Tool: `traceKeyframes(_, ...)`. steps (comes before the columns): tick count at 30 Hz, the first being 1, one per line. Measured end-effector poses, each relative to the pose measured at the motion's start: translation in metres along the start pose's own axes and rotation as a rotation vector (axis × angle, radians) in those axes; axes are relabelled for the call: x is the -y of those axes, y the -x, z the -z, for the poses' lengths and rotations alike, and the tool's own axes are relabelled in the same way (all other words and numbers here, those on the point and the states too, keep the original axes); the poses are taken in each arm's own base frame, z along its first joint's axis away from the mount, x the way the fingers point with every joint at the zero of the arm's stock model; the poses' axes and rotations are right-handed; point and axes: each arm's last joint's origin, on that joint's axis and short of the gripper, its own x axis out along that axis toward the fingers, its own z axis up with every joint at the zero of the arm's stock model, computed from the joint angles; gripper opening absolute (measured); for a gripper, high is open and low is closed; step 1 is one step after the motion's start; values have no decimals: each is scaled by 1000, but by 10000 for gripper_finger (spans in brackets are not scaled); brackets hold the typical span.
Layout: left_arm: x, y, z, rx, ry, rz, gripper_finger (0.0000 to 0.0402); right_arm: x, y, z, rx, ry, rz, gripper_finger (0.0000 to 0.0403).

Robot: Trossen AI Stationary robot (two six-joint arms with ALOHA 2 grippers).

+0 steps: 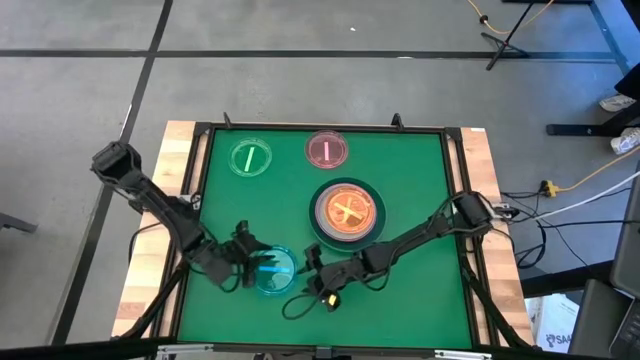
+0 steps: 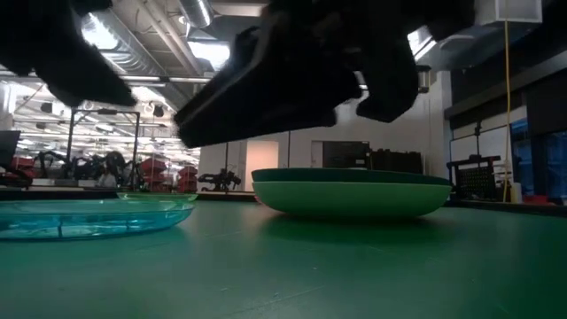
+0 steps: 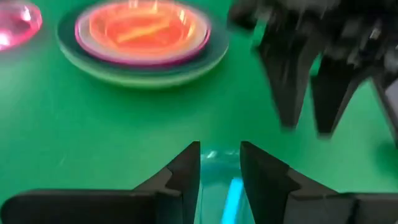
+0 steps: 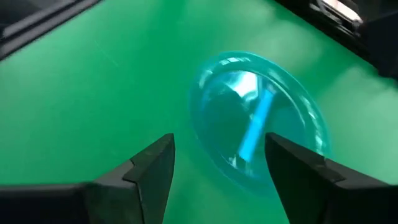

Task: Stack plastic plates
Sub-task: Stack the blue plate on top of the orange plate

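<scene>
A small blue plate with a bar mark [image 1: 275, 270] lies near the table's near edge, also in the low view [image 2: 89, 217]. My left gripper [image 1: 247, 263] is above its left rim, fingers part open. My right gripper [image 1: 312, 268] hovers open just right of the blue plate [image 4: 258, 124], touching nothing [image 4: 221, 158]. A stack of larger plates with an amber one on top [image 1: 346, 212] stands at the table's middle [image 2: 350, 193]. A small green plate [image 1: 251, 158] and a small pink plate [image 1: 326, 150] lie flat toward the far edge. My left gripper is well above the blue plate's left rim [image 3: 217, 171], coming at a slant from the table's left. The plate looks flat on the mat.
The right arm's fingers [image 3: 305, 93] hang close in front of the left gripper, a short way beyond the blue plate. Bare green mat [image 1: 400, 290] lies near the right near corner. A raised black frame [image 1: 455, 190] borders the mat.
</scene>
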Motion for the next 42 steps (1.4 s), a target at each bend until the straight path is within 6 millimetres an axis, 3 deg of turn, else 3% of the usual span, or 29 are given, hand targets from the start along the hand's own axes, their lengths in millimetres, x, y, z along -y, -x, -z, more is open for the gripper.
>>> traceKeyframes(9,22,15,10,125,-41,38,107,-4,-32,5,-19,43,-33,231)
traceKeyframes(19,22,15,11,127,-41,42,107,12,-48,26,-63,19,-31,153)
traceKeyframes(35,22,15,11,122,-50,41,107,19,-53,36,-92,99,-45,10)
traceKeyframes(42,22,15,11,121,-46,43,107,19,-52,33,-88,124,-13,5)
